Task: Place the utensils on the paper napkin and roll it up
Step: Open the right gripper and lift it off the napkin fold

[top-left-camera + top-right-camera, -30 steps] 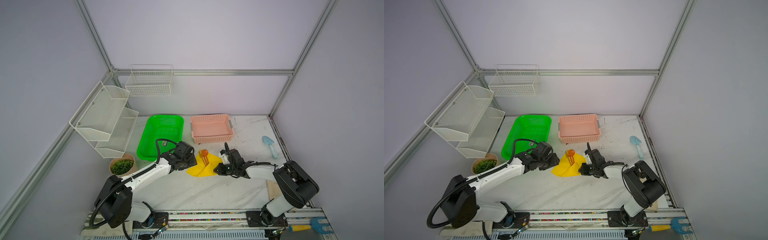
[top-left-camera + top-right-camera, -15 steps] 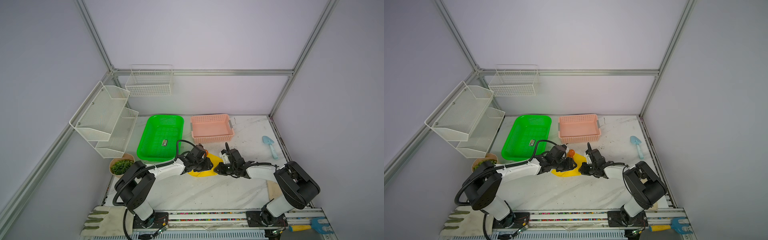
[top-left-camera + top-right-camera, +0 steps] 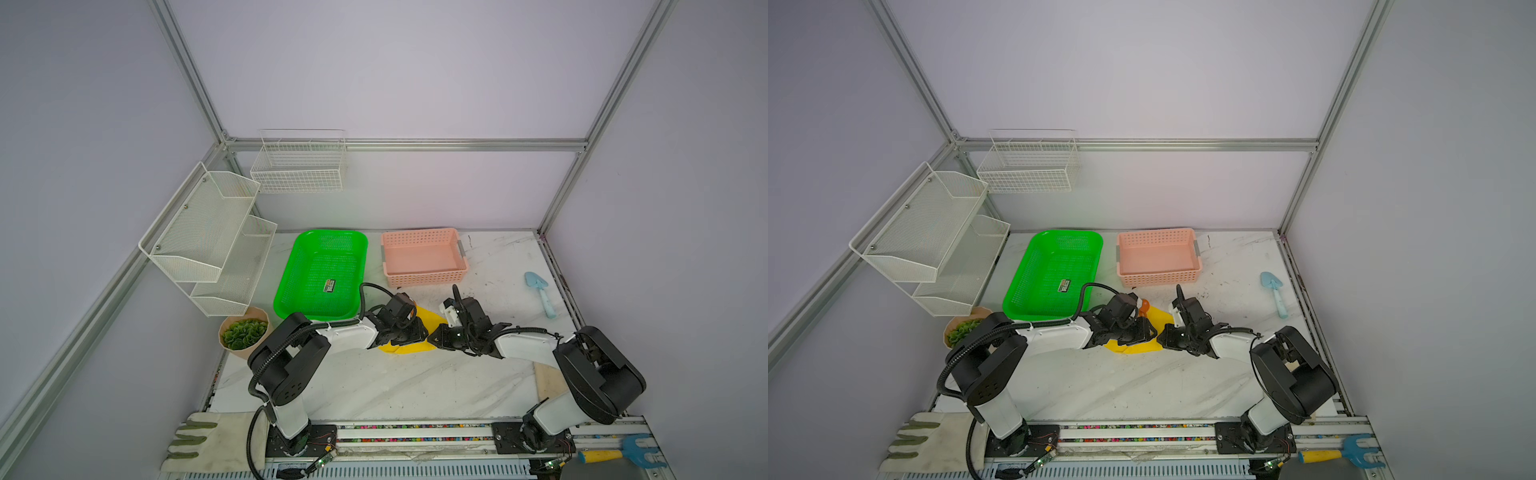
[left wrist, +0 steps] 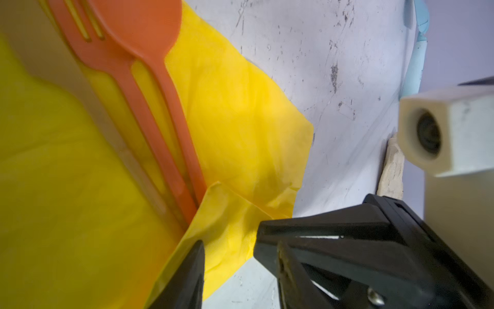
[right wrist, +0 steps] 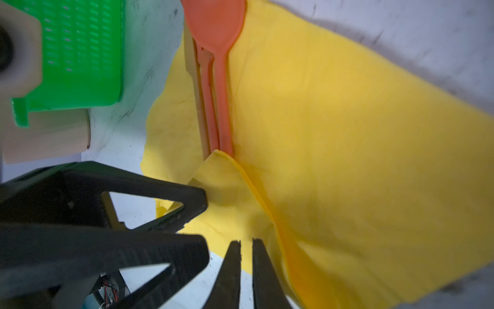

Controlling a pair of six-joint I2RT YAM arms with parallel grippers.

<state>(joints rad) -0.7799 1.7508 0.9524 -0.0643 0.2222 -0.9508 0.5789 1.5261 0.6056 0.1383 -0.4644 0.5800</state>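
Left fingers (image 5: 133, 251) part-open at paper napkin (image 5: 347, 133), right fingers (image 5: 230, 273) slightly open — fork (image 4: 101, 61) shows only in wrist views.

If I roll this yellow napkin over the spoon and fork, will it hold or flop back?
Likely floppy: the napkin is thin and creased, its folded corner draping over the spoon and fork. It may unfold unless pinned. Both utensils look stiff.

Two white-and-black arms on black base plates (image 3: 509, 440).
In a top view the left arm (image 3: 349, 334) and right arm (image 3: 524, 348) had white shells between bulky black joint housings; a ribbed black hose (image 3: 259, 363) looped along the left one's 9 o'clock side. Up close, black triangular fingers (image 5: 160, 203) had cut-outs and one silver screw (image 4: 374, 295); each cream wrist camera (image 4: 441, 133) carried a round dark lens.
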